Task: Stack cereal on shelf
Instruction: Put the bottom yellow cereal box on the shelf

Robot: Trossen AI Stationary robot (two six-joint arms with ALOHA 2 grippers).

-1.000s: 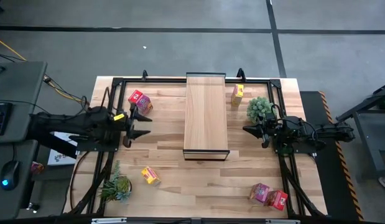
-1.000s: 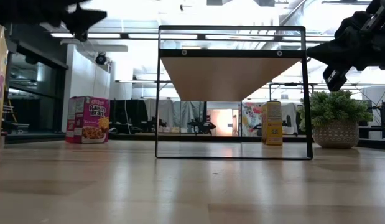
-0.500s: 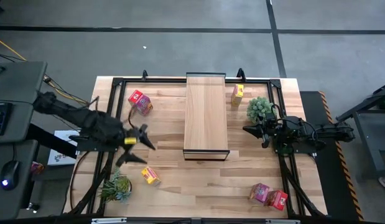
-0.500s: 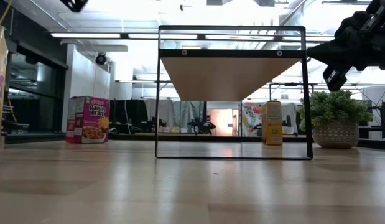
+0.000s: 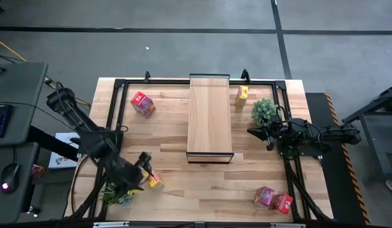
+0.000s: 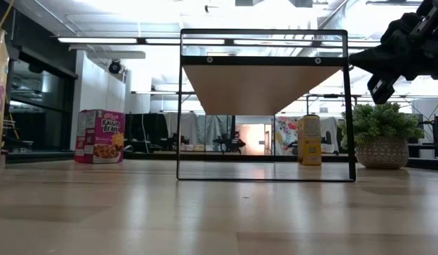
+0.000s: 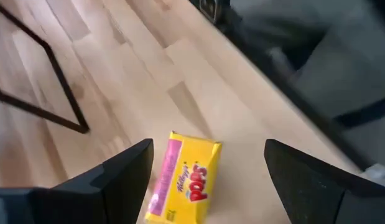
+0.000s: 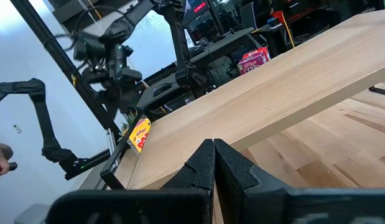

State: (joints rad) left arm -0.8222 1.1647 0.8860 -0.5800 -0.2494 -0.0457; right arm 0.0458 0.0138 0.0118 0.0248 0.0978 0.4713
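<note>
Your yellow cereal box [image 7: 183, 179] stands upright on the surface, between the spread fingers of the left claw [image 7: 208, 171], ungripped | shelf [image 5: 209, 118] well beyond it | right claw [image 8: 213, 163] clenched, empty, beside shelf.

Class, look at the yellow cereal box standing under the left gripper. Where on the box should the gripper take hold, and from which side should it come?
The yellow Pops box stands upright on the tabletop, so come from straight above. The left gripper hovers over it with jaws open wide. Probably best to close them on its two long narrow edges, near mid-length, since that span fits between the jaws.
</note>
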